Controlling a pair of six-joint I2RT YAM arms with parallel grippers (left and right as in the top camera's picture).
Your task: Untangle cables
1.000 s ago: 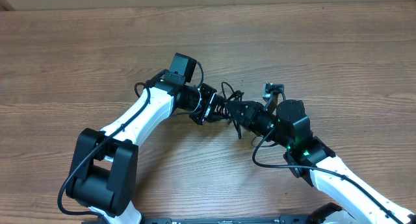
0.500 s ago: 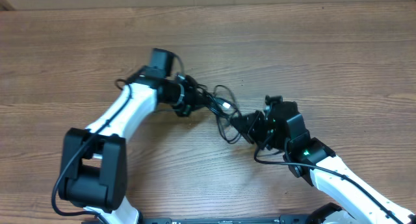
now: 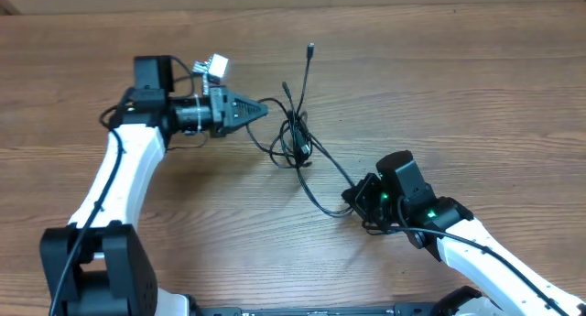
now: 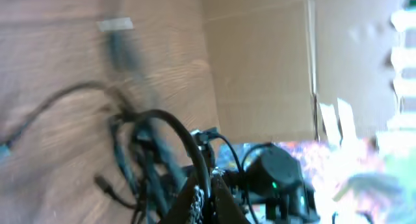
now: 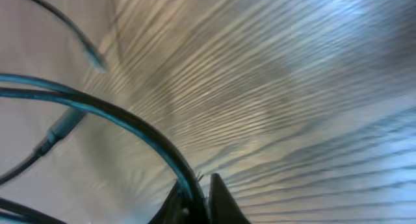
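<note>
Untangling update. Left of the knot, my left pincer (image 3: 263, 105) is clamped down on a strand of black cord. The wrist cam backs that up: a loop runs right into the closed tips. Between my two arms, above the wooden table (image 3: 458, 87), hang the cables (image 3: 295, 137), with the knot bunched nearer the left pincer than the right. Two plug ends (image 3: 309, 49) poke out on the far side of the knot, one further out than the other. From the knot a single strand trails off to the right, straight into my right pincer (image 3: 353, 197), which is also pinched shut on it.

I'd say I'm mid pull-apart: a strand gripped on each side and the cords spread out, but the middle is a snarl. The next move probably wants a gentle pull away from the knot, watching which loop tightens, no yanking.

Count: two pincers, what looks like two cables (I can't separate them inside the knot), and two plugs showing.
</note>
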